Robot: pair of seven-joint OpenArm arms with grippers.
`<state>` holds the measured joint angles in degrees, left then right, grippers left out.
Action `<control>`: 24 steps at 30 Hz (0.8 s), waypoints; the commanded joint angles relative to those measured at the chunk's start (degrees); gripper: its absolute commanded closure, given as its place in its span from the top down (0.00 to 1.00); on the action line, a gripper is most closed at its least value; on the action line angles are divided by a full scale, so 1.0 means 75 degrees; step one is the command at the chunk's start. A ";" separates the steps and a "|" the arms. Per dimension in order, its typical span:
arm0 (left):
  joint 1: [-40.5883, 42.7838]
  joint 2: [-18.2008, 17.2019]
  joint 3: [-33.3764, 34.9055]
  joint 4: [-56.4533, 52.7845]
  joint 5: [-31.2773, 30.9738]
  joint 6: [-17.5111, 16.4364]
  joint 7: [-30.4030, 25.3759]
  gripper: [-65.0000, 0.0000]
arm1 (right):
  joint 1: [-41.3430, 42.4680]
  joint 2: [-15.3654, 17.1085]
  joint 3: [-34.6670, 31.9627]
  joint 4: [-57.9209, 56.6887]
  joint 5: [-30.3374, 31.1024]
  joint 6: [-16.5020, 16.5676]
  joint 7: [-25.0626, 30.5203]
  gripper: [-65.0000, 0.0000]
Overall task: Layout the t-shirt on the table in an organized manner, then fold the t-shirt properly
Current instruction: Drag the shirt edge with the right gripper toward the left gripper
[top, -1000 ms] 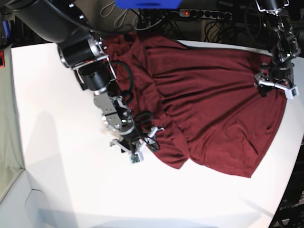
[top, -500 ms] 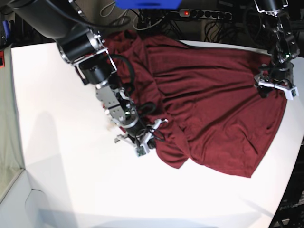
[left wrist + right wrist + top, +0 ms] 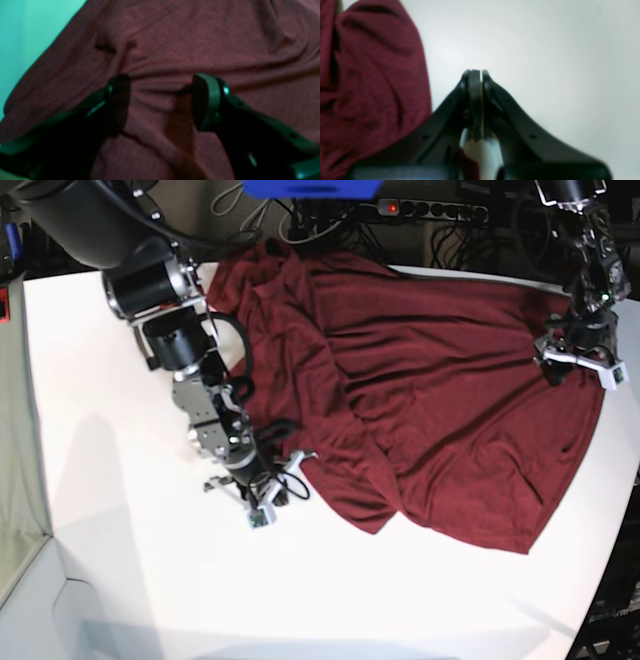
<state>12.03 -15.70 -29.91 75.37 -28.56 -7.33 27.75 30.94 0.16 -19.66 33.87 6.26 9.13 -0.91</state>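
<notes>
A: What's nearest the camera?
B: Bare white table (image 3: 150, 590), running from the near edge up to the right gripper (image 3: 262, 498), which sits left of centre, low over the table.

A: How are its fingers?
B: Pressed together, pads flat against each other, with nothing between them in the wrist view. The right gripper (image 3: 475, 75) points at bare table (image 3: 545, 50); the shirt (image 3: 370, 82) lies just to its right, apart from the tips.

A: And the shirt overall?
B: The maroon shirt (image 3: 430, 400) lies across the middle and right of the table, wrinkled, with a bunched fold down its left side and a rounded lobe at its near edge just right of the right gripper. Its far-left part reaches the table's far edge.

A: The other arm?
B: The left gripper (image 3: 580, 360) is at the right, over the shirt's right edge. Its wrist view shows the left gripper (image 3: 160, 102) with fingers spread, tips down against the shirt (image 3: 175, 45), creases running between them. No cloth is pinched.

A: Any writing or labels?
B: None I can read. Beyond the far edge there's a power strip (image 3: 425, 210) with a lit red switch, cables, and a blue object (image 3: 310, 188) at the top.
</notes>
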 commanded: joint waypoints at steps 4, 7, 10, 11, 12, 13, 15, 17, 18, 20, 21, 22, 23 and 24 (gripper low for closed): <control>0.0312 -0.0034 -0.0015 -0.0069 -0.0020 0.0058 0.0678 0.59 | 0.0159 -0.0051 0.0013 0.0179 0.0027 0.0020 -0.0108 0.00; 0.0371 -0.0104 -0.0015 -0.0045 0.0016 0.0058 0.0678 0.59 | -0.0028 -0.0075 0.0013 0.0636 0.0027 0.0020 -0.0108 0.00; 0.0359 -0.0209 -0.0015 -0.0104 0.0004 0.0058 0.0678 0.59 | -0.0263 -0.0180 -0.0034 0.1339 0.0015 0.0020 -0.0108 0.01; 0.0347 -0.0221 -0.0015 -0.0127 0.0016 0.0058 0.0678 0.59 | -0.0357 -0.0286 -0.0045 0.1562 -0.0009 0.0020 -0.0108 0.05; 0.0347 -0.0221 -0.0015 -0.0139 0.0016 0.0058 0.0678 0.59 | -0.0462 -0.0368 -0.0045 0.1773 -0.0020 0.0020 -0.0108 0.10; 0.0347 -0.0280 -0.0015 -0.0139 0.0016 0.0058 0.0678 0.59 | -0.0532 -0.0438 -0.0045 0.1949 -0.0020 0.0020 -0.0119 0.15; 0.0359 -0.0397 -0.0015 -0.0139 0.0016 0.0058 0.0678 0.59 | -0.0673 -0.0579 -0.0045 0.2254 -0.0020 0.0020 -0.0307 0.27; 0.0359 -0.0432 -0.0026 -0.0139 0.0016 0.0058 0.0678 0.59 | -0.0732 -0.0778 -0.0057 0.2371 -0.0020 0.0020 -0.0541 0.36; 0.0371 -0.0432 -0.0085 -0.0139 0.0016 0.0058 0.0678 0.59 | -0.0732 -0.0848 -0.0139 0.2383 -0.0020 0.0020 -0.0659 0.40; 0.0429 -0.0432 -0.0390 -0.0139 0.0016 0.0058 0.0678 0.59 | -0.0732 -0.0895 -0.0385 0.2383 -0.0020 0.0020 -0.0799 0.44; 0.0465 -0.0420 -0.0495 -0.0116 0.0016 0.0058 0.0678 0.59 | -0.0743 -0.0907 -0.0526 0.2383 -0.0020 0.0020 -0.0799 0.44; 0.0488 -0.0420 -0.0577 -0.0081 0.0016 0.0058 0.0678 0.59 | -0.0767 -0.0919 -0.0667 0.2383 -0.0020 0.0020 -0.0787 0.44; 0.0523 -0.0420 -0.0613 -0.0045 0.0016 0.0046 0.0678 0.59 | -0.0837 -0.0930 -0.0760 0.2383 -0.0020 0.0020 -0.0776 0.44; 0.0523 -0.0420 -0.0624 -0.0045 0.0016 0.0046 0.0678 0.59 | -0.0861 -0.0930 -0.0819 0.2383 -0.0020 0.0020 -0.0764 0.44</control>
<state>15.55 -18.41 -34.54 75.16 -29.21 -8.29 29.47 23.11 -6.22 -25.74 50.74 6.00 9.13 -8.10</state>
